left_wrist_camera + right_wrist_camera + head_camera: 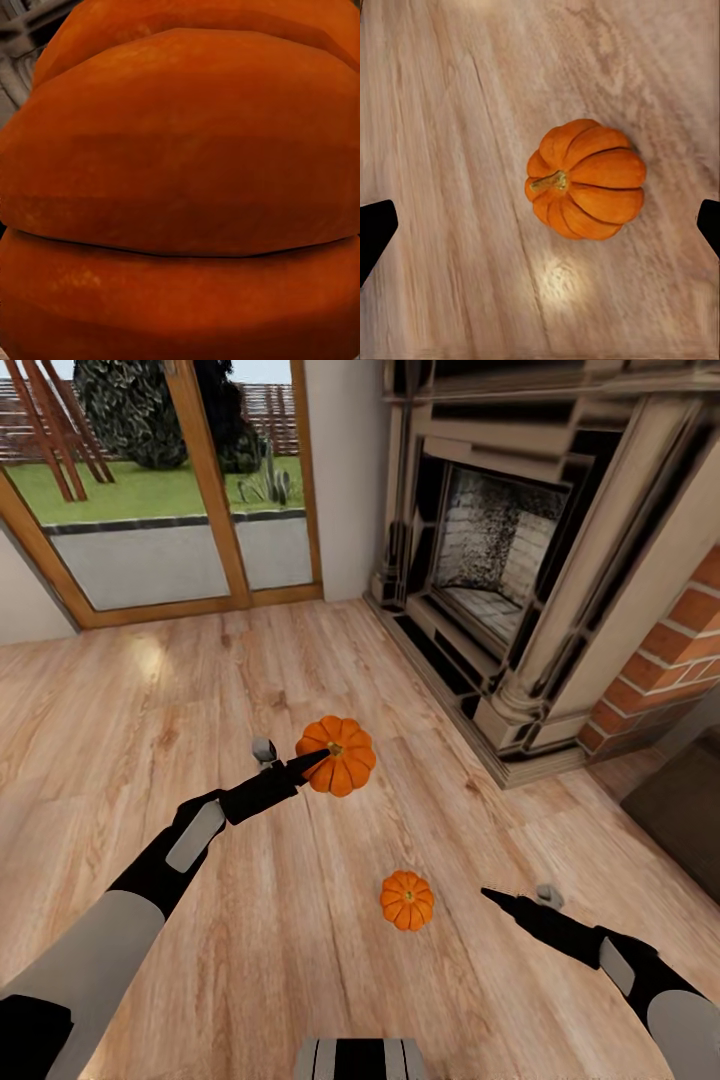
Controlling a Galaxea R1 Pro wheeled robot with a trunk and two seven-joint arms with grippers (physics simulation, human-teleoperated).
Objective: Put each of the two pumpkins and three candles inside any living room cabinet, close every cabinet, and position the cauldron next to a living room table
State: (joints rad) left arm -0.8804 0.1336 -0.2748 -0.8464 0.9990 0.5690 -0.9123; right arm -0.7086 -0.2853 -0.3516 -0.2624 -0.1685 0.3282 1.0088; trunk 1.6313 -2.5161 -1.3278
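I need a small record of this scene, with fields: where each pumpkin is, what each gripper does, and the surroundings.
far pumpkin: orange pumpkin at the tip of the left gripper; its ribbed skin is very close in the left wrist view; whether it is gripped or lifted cannot be told
near pumpkin: second pumpkin lying on the wooden floor, stem up
right gripper: right gripper, open, over the near pumpkin, not touching it
surroundings: fireplace ahead on the right, glass door to a garden

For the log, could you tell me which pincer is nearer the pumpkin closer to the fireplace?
Left. The left pincer is right at that pumpkin; the right pincer hangs off beside the other pumpkin.
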